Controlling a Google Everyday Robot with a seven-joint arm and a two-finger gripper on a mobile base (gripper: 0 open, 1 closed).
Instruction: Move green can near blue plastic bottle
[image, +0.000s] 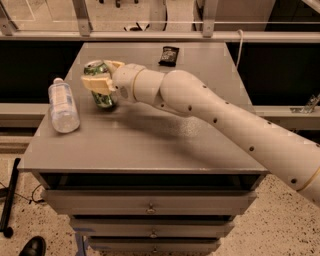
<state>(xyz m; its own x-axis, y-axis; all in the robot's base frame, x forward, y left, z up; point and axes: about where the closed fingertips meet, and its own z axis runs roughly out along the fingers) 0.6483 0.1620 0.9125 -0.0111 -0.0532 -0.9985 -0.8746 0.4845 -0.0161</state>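
Observation:
The green can (102, 95) stands upright on the grey table top (150, 140) at the left, a short way right of the blue plastic bottle (62, 106). The bottle is clear with a pale label and lies on its side near the left edge, cap pointing away. My gripper (100, 77) reaches in from the right at the end of the white arm (210, 110). Its cream fingers (96, 83) are opening around the can's upper part. The can's base looks to be at the table surface.
A small dark snack packet (169, 55) lies at the back middle of the table. Drawers (150, 207) sit under the table's front edge. A rail with posts runs behind the table. A shoe (32, 246) shows on the floor at the bottom left.

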